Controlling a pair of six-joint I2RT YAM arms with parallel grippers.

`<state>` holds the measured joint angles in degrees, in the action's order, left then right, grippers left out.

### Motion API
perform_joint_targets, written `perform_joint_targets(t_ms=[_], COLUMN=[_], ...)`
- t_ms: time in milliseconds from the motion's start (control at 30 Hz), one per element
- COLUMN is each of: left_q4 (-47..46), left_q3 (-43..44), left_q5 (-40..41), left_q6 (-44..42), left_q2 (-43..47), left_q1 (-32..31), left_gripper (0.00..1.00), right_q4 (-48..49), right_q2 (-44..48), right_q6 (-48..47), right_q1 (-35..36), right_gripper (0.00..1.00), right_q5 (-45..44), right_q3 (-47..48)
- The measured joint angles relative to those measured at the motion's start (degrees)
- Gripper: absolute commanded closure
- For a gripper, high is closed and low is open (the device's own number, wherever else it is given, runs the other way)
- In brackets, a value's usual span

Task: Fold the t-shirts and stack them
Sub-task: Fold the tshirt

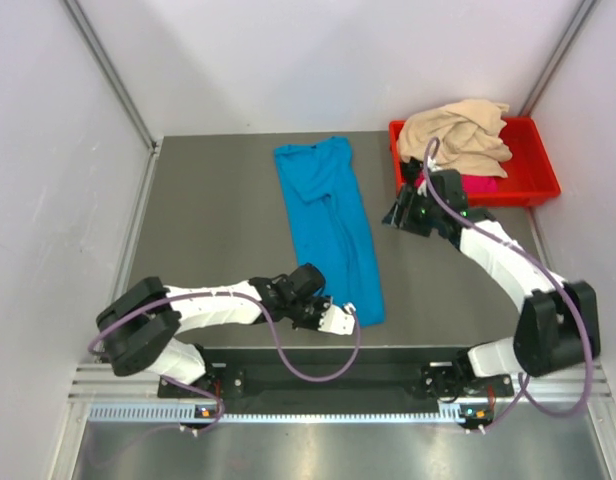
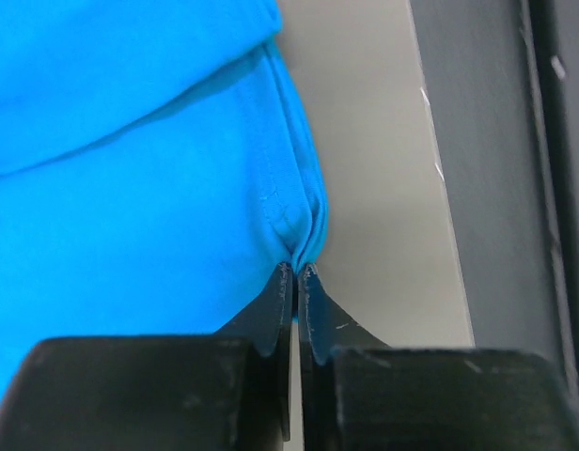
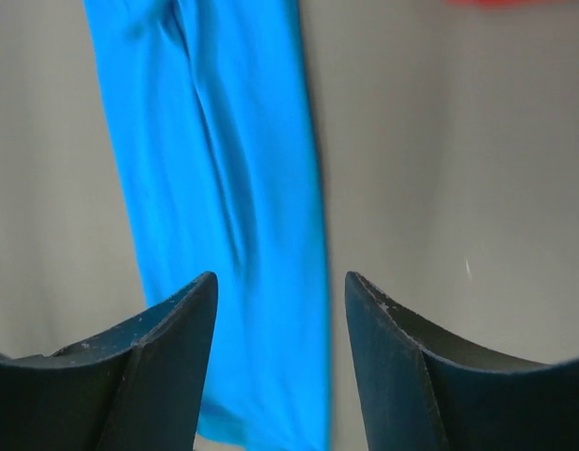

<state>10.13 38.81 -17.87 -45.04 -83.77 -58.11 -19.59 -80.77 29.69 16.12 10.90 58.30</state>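
A turquoise-blue t-shirt (image 1: 328,225) lies on the grey table as a long narrow strip running from the far middle toward the near edge. My left gripper (image 1: 353,318) is at its near end, shut on the hem of the blue cloth (image 2: 130,188); the fabric bunches right at the left gripper's (image 2: 296,268) tips. My right gripper (image 1: 396,215) hangs open to the right of the strip, with nothing between its fingers. In the right wrist view, the blue shirt (image 3: 224,188) lies beyond the right gripper (image 3: 280,282). A beige-tan t-shirt (image 1: 458,135) is heaped over a magenta-pink t-shirt (image 1: 478,185).
A red plastic bin (image 1: 533,165) at the far right corner holds the beige and pink shirts. The table's near edge (image 2: 449,235) runs just in front of my left gripper. White walls enclose the table on three sides.
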Motion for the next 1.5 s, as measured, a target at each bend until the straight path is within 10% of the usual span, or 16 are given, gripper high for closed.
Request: perform_joint_targets(t_ms=[267,667,867,1100,1500], left_q4=[18.51,21.94,21.75,21.73,20.85], left_q3=[-1.18,-6.75,-6.78,-6.78,-4.02], left_q5=[-0.74,-1.33,-1.31,-1.31,3.34], left_q6=[0.07,5.84,7.28,7.67,12.85], left_q2=[13.55,19.28,21.29,21.27,23.12], left_q1=[0.13,0.15,0.15,0.15,9.35], left_gripper=[0.98,0.97,0.97,0.99,1.0], right_q4=[-7.69,-0.96,6.49,12.98,5.44], right_q2=[12.55,12.98,9.49,4.48,7.34], right_q6=[3.17,21.53,26.21,28.81,21.16], right_q1=[14.93,37.59,40.54,41.29,32.76], right_gripper=[0.42,0.44,0.45,1.0,1.0], right_q5=[-1.77,1.09,2.86,4.61,5.64], right_q3=[-16.2,-30.86,-31.3,-32.5,-24.65])
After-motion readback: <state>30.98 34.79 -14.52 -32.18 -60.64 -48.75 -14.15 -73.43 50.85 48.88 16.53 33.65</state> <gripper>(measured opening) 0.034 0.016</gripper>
